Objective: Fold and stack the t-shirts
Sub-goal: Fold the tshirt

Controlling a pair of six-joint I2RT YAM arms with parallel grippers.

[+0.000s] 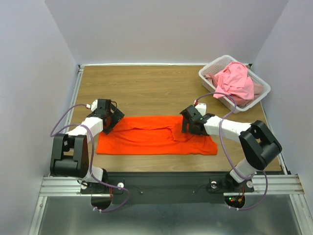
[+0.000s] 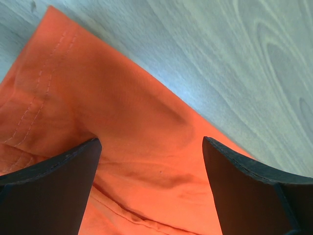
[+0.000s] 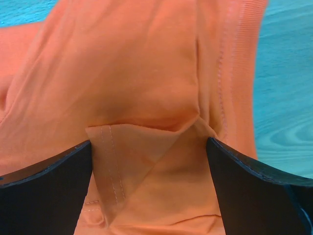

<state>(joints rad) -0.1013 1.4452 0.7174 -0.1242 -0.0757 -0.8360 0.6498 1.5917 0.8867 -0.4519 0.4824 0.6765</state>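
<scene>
Top external view: orange t-shirt [image 1: 156,139] lies flat as a wide strip on the bench [image 1: 146,88], near the front. Pink t-shirt [image 1: 235,82] sits crumpled in the white basket [image 1: 204,74] at far right. Left claw [image 1: 111,118] and right claw [image 1: 188,122] stand over the strip's ends, both wide open, gripping nothing.

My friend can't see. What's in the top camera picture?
An orange t-shirt lies spread on a wooden table, with the left gripper and right gripper near its two ends. A pink t-shirt is bunched in a white basket, far right.
</scene>
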